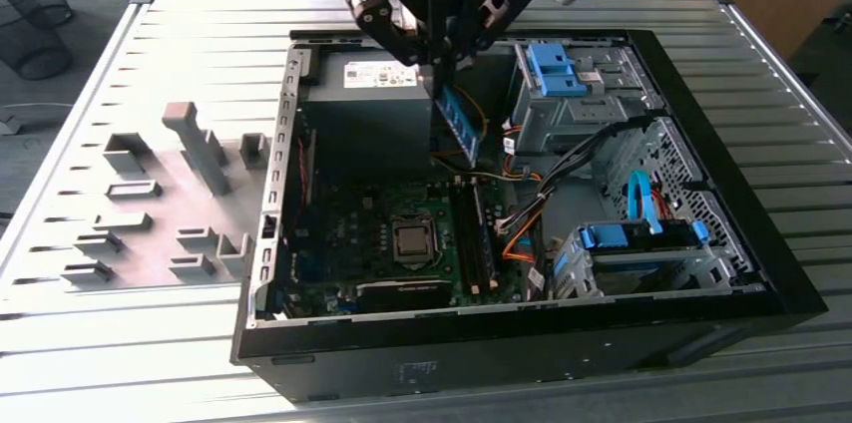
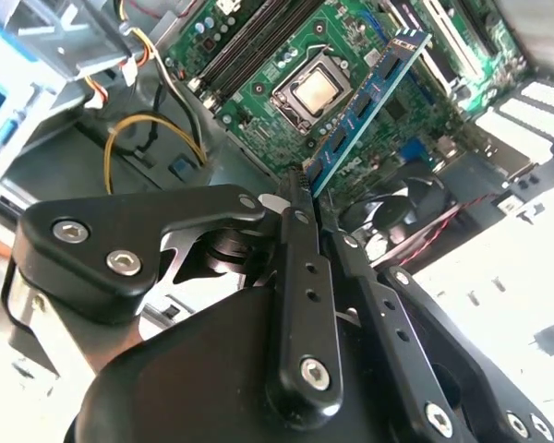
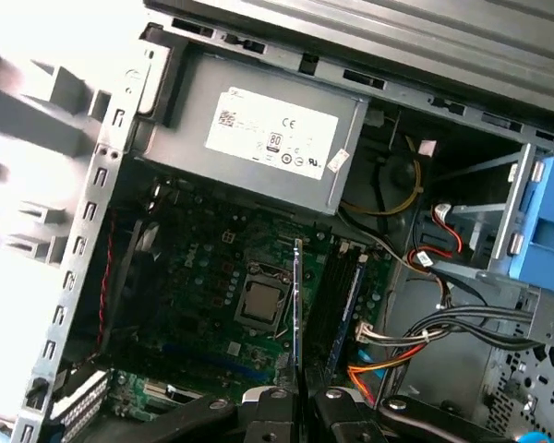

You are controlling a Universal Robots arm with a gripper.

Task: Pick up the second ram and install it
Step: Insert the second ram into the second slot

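My gripper (image 1: 438, 74) hangs over the open computer case (image 1: 745, 273), shut on the second ram (image 1: 460, 124), a thin blue-green board with black chips. The stick hangs below the fingers, tilted, above the motherboard (image 1: 359, 233) and apart from it. In the second wrist view the ram (image 2: 369, 101) juts out from the gripper (image 2: 305, 183) past the processor socket (image 2: 316, 89). In the first wrist view the ram (image 3: 296, 305) is seen edge-on, beside the black memory slots (image 3: 337, 305), where another blue stick (image 3: 353, 295) stands seated.
A grey power supply (image 1: 373, 79) fills the case's far end. Drive cages with blue brackets (image 1: 626, 243) and loose orange and black cables (image 1: 526, 223) lie on the exterior view's right. Grey holder blocks (image 1: 174, 194) stand on the table at the exterior view's left.
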